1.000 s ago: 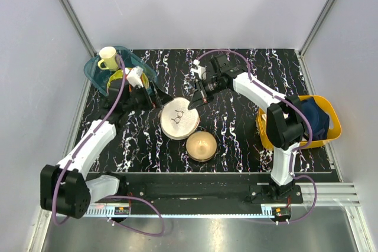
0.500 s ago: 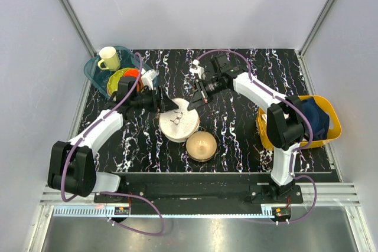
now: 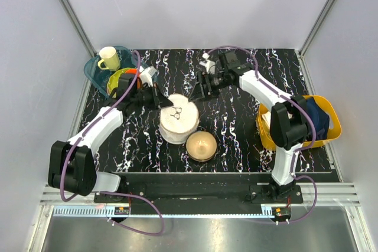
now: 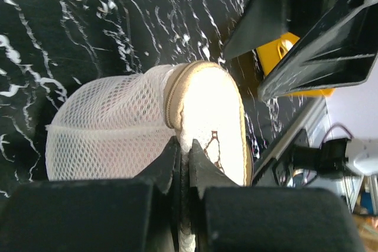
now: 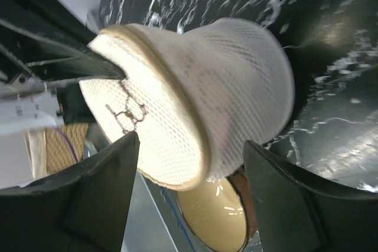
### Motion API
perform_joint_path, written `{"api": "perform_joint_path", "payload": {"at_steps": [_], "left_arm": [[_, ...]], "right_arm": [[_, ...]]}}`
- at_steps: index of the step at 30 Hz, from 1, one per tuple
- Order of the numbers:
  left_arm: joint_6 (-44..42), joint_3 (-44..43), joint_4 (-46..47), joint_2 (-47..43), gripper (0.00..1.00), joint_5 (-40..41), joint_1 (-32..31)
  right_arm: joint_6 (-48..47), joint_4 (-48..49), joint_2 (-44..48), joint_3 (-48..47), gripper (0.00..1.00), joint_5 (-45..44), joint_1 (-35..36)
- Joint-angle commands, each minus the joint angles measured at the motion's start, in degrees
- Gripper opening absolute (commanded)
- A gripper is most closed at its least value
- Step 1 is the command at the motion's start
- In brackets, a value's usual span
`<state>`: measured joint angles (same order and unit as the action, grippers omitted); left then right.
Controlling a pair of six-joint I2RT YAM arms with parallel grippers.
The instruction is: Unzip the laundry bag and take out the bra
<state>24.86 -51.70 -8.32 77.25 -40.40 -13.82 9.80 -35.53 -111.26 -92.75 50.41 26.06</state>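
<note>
The cream-white mesh laundry bag point(image 3: 178, 121) stands mid-table with its round lid point(image 3: 177, 110), marked by a small dark drawing, facing up. My left gripper point(image 3: 162, 104) is shut on a fold of mesh at the bag's left rim; in the left wrist view its tips point(image 4: 183, 149) pinch that mesh beside the lid point(image 4: 215, 110). Beyond the bag's upper right edge my right gripper point(image 3: 200, 91) is open. In the right wrist view its fingers point(image 5: 109, 190) stand apart on either side of the bag point(image 5: 230, 81) without touching it. The bra is hidden.
A round bronze bowl point(image 3: 201, 145) sits just in front of the bag, also under it in the right wrist view point(image 5: 215, 219). A yellow basket point(image 3: 328, 136) with a dark blue cloth is at the right edge. A teal tray point(image 3: 93, 72) with a yellow cup point(image 3: 108, 58) is back left.
My left gripper reached the bag's left rim and shut on the mesh. My right gripper let go, opened and drew back to the right. The bag now stands more upright.
</note>
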Motion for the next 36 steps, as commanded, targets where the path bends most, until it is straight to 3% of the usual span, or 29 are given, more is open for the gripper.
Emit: {"api": "perform_joint_path", "payload": {"at_steps": [1,7,11,13,16,17,18,21,24,32,36], "left_arm": [[7.73,-3.94,-0.83,-2.10,0.00,11.64,0.11],[26.09,1.68,7.43,-10.36,0.00,26.38,0.11],[41.63,10.82,17.18,-17.82,0.00,37.21,-2.51],[45.61,16.18,19.65,-20.81,0.00,44.05,-5.23],[52.21,21.72,19.04,-21.53,0.00,46.81,-7.87],[53.78,22.51,18.43,-21.36,0.10,46.38,-8.32],[53.71,23.13,16.68,-21.09,0.34,45.51,-8.58],[52.40,24.19,12.01,-22.49,0.68,45.76,-9.11],[49.42,23.49,10.69,-26.01,0.84,47.95,-9.03],[36.33,14.45,3.93,-26.63,0.87,47.79,-9.03],[21.93,6.28,-1.86,-21.99,0.87,38.51,-9.46]], "right_arm": [[15.75,10.45,9.19,6.14,0.82,-7.79,-6.89],[33.68,29.45,15.98,20.40,0.89,-5.77,-12.27],[49.76,51.56,16.78,32.97,0.90,-1.20,-12.18],[52.77,54.24,16.08,35.17,0.90,-1.02,-12.27],[51.20,52.59,15.29,35.18,0.90,-1.11,-12.18],[50.76,51.62,15.03,35.09,0.90,-1.11,-12.09],[50.23,51.26,14.94,35.09,0.90,-1.11,-12.09],[49.88,50.65,13.97,35.01,0.91,-1.10,-11.21],[49.26,49.68,12.74,34.22,0.91,-2.25,-8.76],[42.07,41.69,9.57,30.79,0.91,-8.48,-4.09],[40.29,38.96,9.40,30.70,0.91,-9.37,-4.09]]}}
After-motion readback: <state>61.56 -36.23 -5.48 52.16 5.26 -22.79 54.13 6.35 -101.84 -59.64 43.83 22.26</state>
